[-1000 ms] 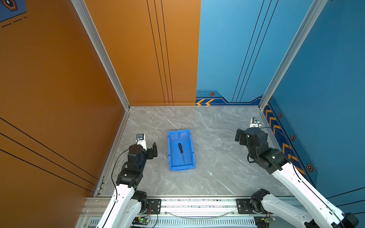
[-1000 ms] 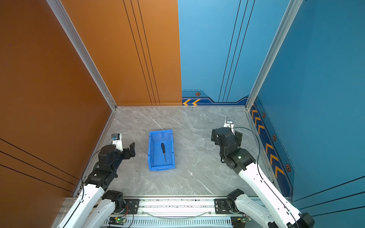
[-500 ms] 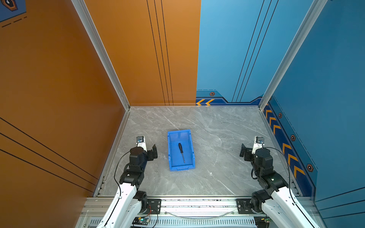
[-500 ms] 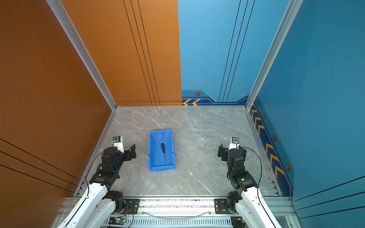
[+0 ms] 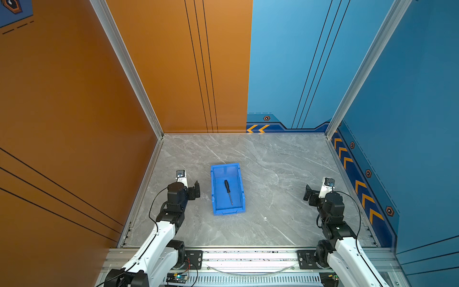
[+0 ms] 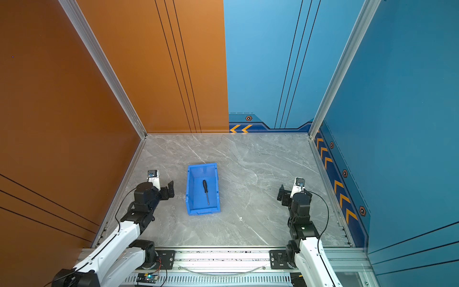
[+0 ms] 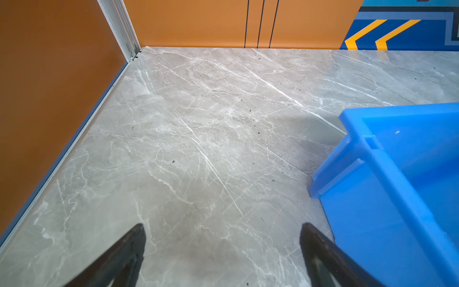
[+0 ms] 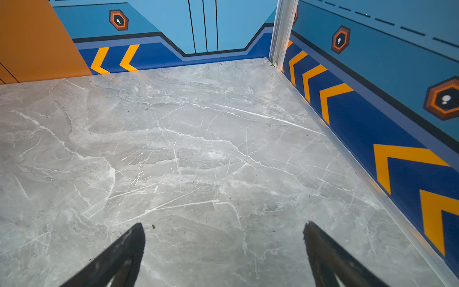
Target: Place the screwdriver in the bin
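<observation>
Black and spread wide with nothing between its jaws, the left gripper (image 7: pixel 222 228) hovers low over the grey marble tabletop (image 7: pixel 198 124), just beside the bin (image 7: pixel 372 154) and apart from its long left wall. In both top views it sits level with the middle of that wall (image 5: pixel 195 190) (image 6: pixel 169 190). The right gripper (image 8: pixel 223 228) is equally open and empty, and stands well apart from the bin on its other side (image 5: pixel 309 196) (image 6: pixel 282 196). The likeliest trouble comes from the left arm. A sideways sweep or a dip toward the bin would catch the lipped rim (image 5: pixel 212 188) and shove or tilt this light plastic tray. The screwdriver (image 5: pixel 228 191) would then roll or slide toward the bin's near short side, which looks lower and could let it slip out. A needless regrasp could do the same by dragging the tool over the wall. The right arm, being so far from the bin, seems to pose little risk. I judge the task done as things lie: the screwdriver (image 6: pixel 206 191) rests flat on the bin's floor, roughly central and slightly askew to the long walls. Its stubby black handle points toward the bin's far end and its thin silver shaft toward the near end, and it appears to touch no wall.
</observation>
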Tool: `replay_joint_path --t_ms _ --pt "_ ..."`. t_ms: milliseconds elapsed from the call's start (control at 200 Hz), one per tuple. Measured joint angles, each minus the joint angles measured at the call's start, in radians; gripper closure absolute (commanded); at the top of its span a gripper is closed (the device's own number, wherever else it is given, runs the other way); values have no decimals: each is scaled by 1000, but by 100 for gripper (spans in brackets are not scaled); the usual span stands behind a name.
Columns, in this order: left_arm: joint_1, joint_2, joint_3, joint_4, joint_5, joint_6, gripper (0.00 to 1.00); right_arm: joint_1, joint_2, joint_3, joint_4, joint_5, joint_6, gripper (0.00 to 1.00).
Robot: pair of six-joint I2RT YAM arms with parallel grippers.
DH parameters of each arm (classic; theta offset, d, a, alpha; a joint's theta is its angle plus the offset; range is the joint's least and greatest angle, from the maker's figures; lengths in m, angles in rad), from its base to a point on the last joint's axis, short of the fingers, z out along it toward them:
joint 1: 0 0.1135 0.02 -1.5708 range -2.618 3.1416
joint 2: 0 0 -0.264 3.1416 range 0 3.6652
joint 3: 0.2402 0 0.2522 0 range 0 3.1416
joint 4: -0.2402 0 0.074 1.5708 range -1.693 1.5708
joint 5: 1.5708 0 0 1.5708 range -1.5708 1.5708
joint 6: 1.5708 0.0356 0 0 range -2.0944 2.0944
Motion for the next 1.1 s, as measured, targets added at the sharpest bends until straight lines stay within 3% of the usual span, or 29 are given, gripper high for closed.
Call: replay_joint_path --t_ms 601,826,1097 --pt "0 311 6 291 0 32 2 -18 517 31 473 -26 -14 0" --pt "0 412 58 340 -1 33 2 -26 605 64 577 -30 -14 0" --pt "0 423 68 369 -29 48 2 -32 677 93 647 -29 -13 0"
